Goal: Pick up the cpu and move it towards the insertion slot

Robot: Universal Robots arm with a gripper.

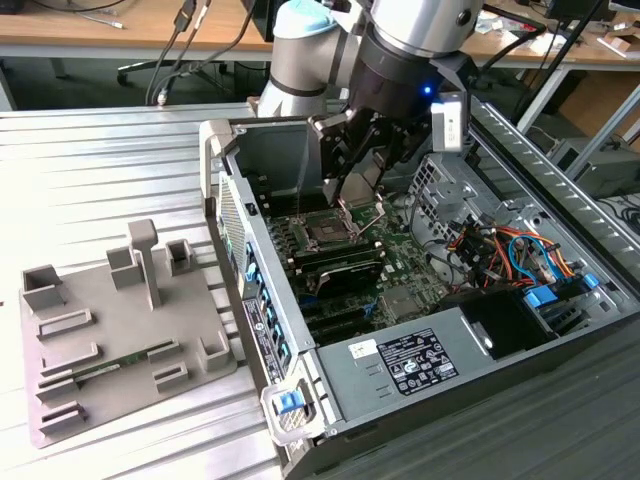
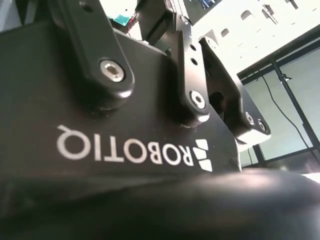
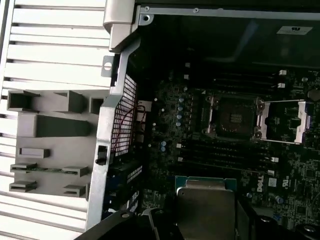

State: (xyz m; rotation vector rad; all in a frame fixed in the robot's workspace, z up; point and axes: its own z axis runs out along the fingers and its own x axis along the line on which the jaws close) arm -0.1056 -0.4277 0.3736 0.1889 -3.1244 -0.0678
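Silvery cpu (image 3: 204,207), light, stiff and fragile, sits pinched by its edges in the gripper (image 3: 200,220) above and to one side of the insertion slot (image 3: 233,118).

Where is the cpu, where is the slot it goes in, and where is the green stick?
cpu (image 3: 205,207), first wrist view, on its silvery top.
insertion slot (image 3: 233,117), first wrist view, on the dark socket middle.
green memory stick (image 3: 47,169), first wrist view, on its long edge in the grey holder.

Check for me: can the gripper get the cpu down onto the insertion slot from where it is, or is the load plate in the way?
Probably yes. The gripper hangs above and to one side of the insertion slot, with the cpu at its tip in the first wrist view. The load plate is swung open beside the slot, leaving its dark square uncovered.
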